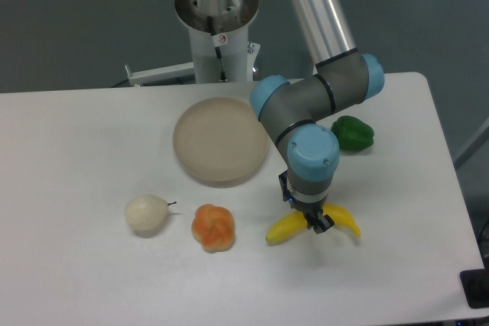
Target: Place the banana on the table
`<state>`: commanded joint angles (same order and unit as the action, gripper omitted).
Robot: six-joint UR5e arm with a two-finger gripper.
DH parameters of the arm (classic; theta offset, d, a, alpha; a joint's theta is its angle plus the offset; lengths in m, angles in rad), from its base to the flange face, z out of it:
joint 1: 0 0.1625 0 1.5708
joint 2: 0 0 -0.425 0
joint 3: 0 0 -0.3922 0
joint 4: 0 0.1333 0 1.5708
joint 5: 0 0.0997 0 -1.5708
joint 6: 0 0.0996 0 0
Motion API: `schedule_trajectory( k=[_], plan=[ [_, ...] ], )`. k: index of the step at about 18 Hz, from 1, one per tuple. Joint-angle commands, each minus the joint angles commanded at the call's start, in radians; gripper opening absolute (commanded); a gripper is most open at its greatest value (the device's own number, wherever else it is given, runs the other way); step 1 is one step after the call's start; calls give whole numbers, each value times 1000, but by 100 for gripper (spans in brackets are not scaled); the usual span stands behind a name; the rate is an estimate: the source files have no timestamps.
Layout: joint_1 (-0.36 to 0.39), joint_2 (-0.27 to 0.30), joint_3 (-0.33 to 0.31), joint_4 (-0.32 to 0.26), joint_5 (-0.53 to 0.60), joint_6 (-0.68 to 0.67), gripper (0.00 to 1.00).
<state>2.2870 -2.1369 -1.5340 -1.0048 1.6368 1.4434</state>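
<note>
Your tool (315, 224) is pointing straight down over the middle of the banana (289, 228), with its fingers closed around the fruit. The banana is bright yellow, smooth and glossy like plastic, and curved, with both ends sticking out from under the tool: one end runs to the left and slightly down, the other to the right toward a darker tip. You cannot tell from this view whether it rests on the white bench (76, 280) or hangs just above it; it sits low over the front right part of the surface.

Behind and to the left of the tool you have the round beige dish (220, 140), with nothing in it. The orange lumpy fruit (213, 227) lies to the left of the banana, and a pale round fruit (147, 214) lies further left. A green pepper (353, 133) sits to the right of the arm's wrist.
</note>
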Motion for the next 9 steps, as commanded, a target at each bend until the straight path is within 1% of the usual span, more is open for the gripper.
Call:
schedule_trajectory(
  k=[3, 6, 7, 8, 9],
  plan=[
    [46, 14, 14, 3, -9, 24, 100],
    [103, 21, 40, -17, -11, 101, 100],
    [132, 23, 47, -32, -11, 126, 100],
    [152, 23, 72, -61, -15, 144, 100],
    [173, 22, 113, -110, -24, 162, 100]
  ],
)
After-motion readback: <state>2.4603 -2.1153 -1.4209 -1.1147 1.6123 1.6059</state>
